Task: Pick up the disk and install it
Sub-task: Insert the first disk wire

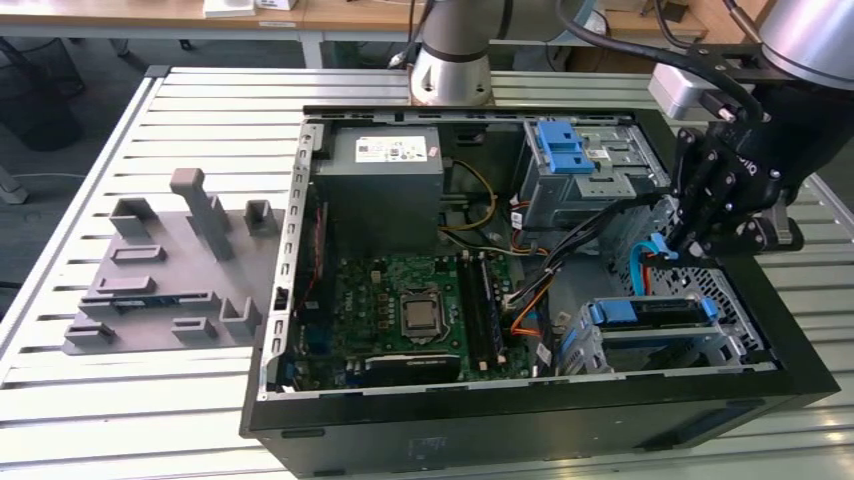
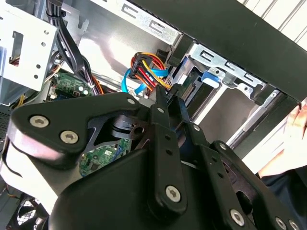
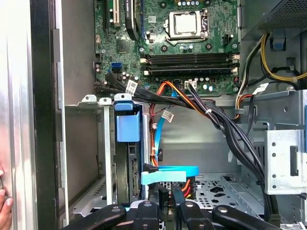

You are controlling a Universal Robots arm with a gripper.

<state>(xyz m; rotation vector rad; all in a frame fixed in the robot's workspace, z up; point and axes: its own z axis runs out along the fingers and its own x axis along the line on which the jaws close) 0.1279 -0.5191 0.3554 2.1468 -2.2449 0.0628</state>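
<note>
arm leans over the open case, tool tip low beside the drive cage

in the exterior view the arm comes in from the exterior view's upper right, its grey wrist bent downward so that the black gripper (image 1: 683, 250) hangs nearly upright inside the open computer case (image 1: 534, 430). the tip sits just above the lower drive cage (image 1: 727, 330) at the case's near corner on the exterior view's right, close to a light blue data cable (image 1: 650, 262).

in the first wrist view the gripper (image 3: 163, 203) points down toward the cable connectors at the end of the disk; the two black tips stand close together, with a blue-tabbed connector (image 3: 165, 176) just in front of them. whether the jaws are pressed on a connector or merely near it, i cannot tell. in the second wrist view the black linkage (image 2: 163, 158) covers the fingertips, with red, yellow and orange wires (image 2: 146, 67) just beyond.

the disk (image 1: 654, 312) sits in the lower cage, seated on edge in its slot, its blue carrier tab (image 3: 127, 125) showing in the first wrist view.

the case lies on its side on a slatted metal surface (image 1: 187, 110). a grey moulded fixture (image 1: 167, 270) rests well apart on the exterior view's left. a person's fingers (image 3: 5, 203) show beside the case's outer edge.
</note>
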